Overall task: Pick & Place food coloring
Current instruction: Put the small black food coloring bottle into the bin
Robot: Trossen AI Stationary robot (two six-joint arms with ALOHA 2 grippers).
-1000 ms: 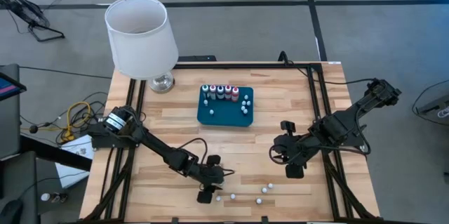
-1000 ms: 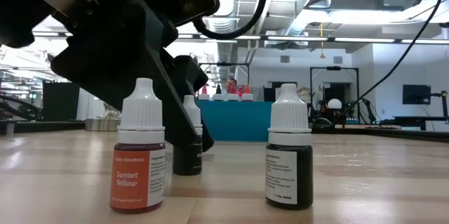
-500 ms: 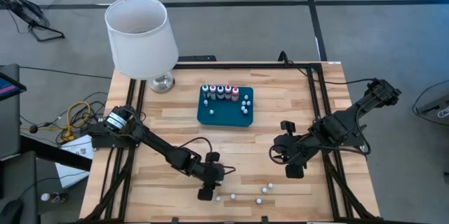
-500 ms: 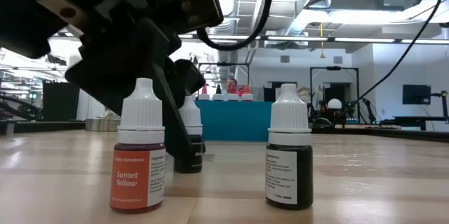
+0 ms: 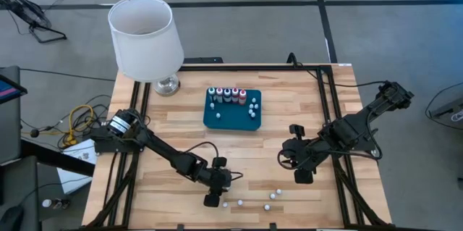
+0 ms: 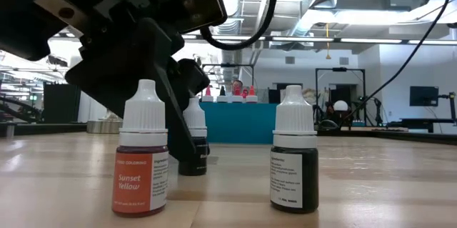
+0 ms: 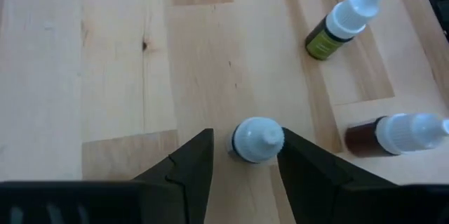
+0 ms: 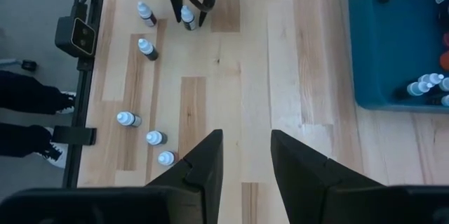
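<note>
Several small white-capped food coloring bottles stand loose near the table's front edge, among them an orange one (image 6: pixel 141 156) and a dark one (image 6: pixel 294 160). My left gripper (image 7: pixel 245 143) is low over this group and open. One upright bottle (image 7: pixel 257 140) stands between its fingers. More bottles (image 5: pixel 228 95) stand in the dark teal tray (image 5: pixel 230 119) at the table's middle back. My right gripper (image 8: pixel 247 140) hangs open above the table's right half, with nothing between its fingers. My left gripper comes slanting down from the table's left, its fingers on either side of the upright bottle's white cap (image 7: pixel 258 137). A gap shows beside one finger (image 7: pixel 200 154). Whether the other finger (image 7: pixel 298 155) touches the cap I cannot tell.
A white-shaded lamp (image 5: pixel 145 37) stands at the table's far left corner. An olive bottle (image 7: pixel 342 24) and a brown one (image 7: pixel 396 134) stand close to my left gripper. Bare wood lies between the tray and the loose bottles.
My left gripper has tipped a little about the bottle between its fingers without leaving its place. The bottle stands where it was.
</note>
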